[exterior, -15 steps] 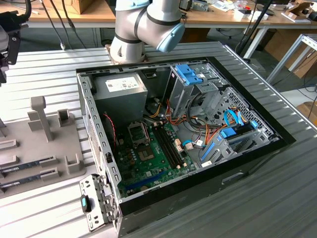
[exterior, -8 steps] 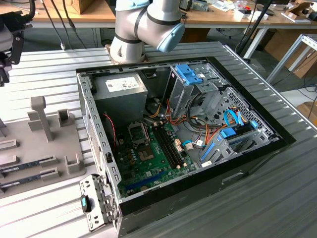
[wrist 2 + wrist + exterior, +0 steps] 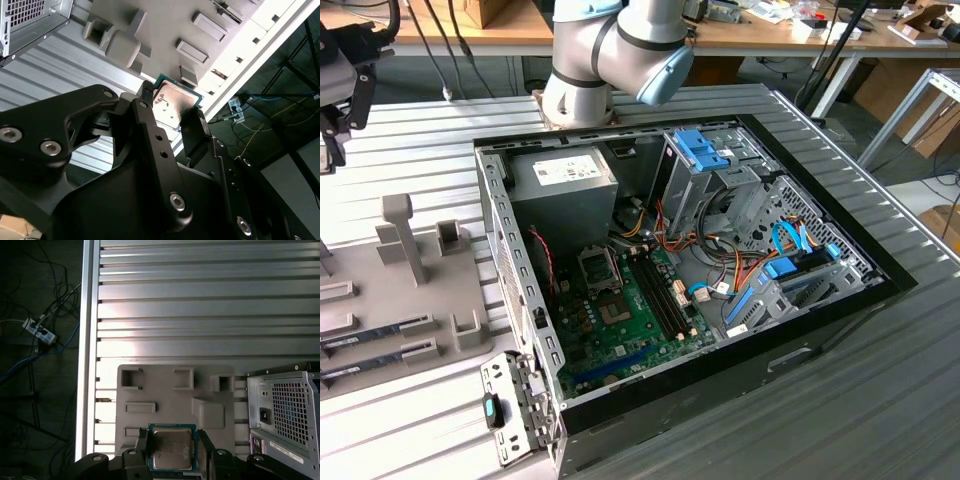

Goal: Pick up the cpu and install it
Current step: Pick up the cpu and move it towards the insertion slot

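Gripper [image 3: 171, 441] is clamped on the cpu [image 3: 171, 450] by two opposite edges in both wrist views. The chip appears to be lifted above the grey moulded tray [image 3: 165, 382], beside the perforated steel computer case [image 3: 285, 405]. Carry the chip flat and grip its edges only — in my judgement the thin green rim could tilt or slip. Its top is a flat square of dull silver metal. In the exterior view, the metal-framed socket [image 3: 598, 268] sits centre frame on the green motherboard [image 3: 620, 325], so match the chip's corners to the socket before seating it.
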### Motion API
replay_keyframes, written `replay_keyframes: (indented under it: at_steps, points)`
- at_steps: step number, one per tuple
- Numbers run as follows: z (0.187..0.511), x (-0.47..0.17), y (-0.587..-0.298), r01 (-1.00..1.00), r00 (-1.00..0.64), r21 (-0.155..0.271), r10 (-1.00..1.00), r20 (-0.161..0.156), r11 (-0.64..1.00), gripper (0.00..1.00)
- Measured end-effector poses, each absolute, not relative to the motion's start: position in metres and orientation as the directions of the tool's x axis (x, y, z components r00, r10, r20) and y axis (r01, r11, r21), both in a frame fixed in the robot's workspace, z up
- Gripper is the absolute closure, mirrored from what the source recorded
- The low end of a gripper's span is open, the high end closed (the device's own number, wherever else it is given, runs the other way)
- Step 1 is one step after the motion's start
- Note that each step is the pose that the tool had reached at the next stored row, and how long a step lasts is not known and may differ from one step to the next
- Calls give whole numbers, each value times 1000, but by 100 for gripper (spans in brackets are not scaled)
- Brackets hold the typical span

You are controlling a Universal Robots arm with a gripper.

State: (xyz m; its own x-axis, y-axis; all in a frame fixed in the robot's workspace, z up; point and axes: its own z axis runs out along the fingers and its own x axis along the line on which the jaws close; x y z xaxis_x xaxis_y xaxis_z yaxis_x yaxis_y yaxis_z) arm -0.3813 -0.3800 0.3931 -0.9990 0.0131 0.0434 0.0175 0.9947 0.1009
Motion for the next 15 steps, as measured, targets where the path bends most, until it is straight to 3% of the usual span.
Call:
replay_keyframes:
  at_steps: [15]
  points:
    - [393,-370,-380,17,-999,101,13,43,995,53]
